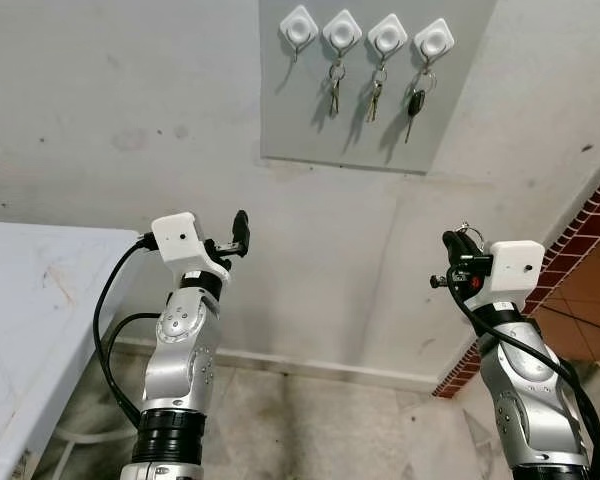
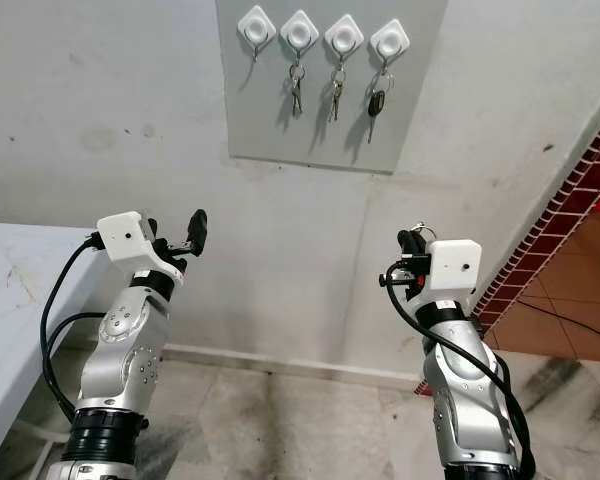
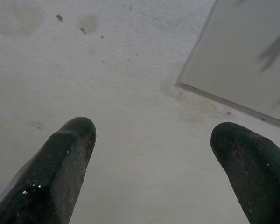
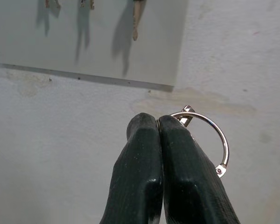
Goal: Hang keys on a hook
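On our far left we see the edge of a white marbled tabletop [image 1: 30, 300], set against a pale, stained plaster wall [image 1: 120, 120]. Next comes our left gripper [image 3: 151, 158], raised in front of that wall on its silver arm, its two black fingers [image 3: 56, 172] held wide apart with nothing between them; beyond them we see bare wall and the lower corner of a grey board.

Up on the wall, above and between our two arms, hangs that flat grey rectangular board [image 1: 280, 110] carrying four white diamond-shaped hooks in a row. The leftmost white hook [image 1: 299, 27] is bare. The second hook [image 1: 341, 32] holds a small bunch of metal keys [image 1: 334, 92], the third hook [image 1: 387, 35] another bunch of metal keys [image 1: 375, 97], and the fourth hook [image 1: 434, 41] a key with a black head [image 1: 415, 104].

Further right, our right gripper [image 4: 158, 122] is lifted below and to the right of the board, well apart from the hooks. Its fingers [image 4: 140, 172] are pressed together, pinching a thin silver metal key ring [image 4: 210, 135] whose loop curves out beside the fingertips; we cannot make out any keys hanging from it.

At the far right, a red brick-patterned wall edge [image 1: 580, 240] runs down toward an orange-brown tiled floor [image 1: 590, 310].
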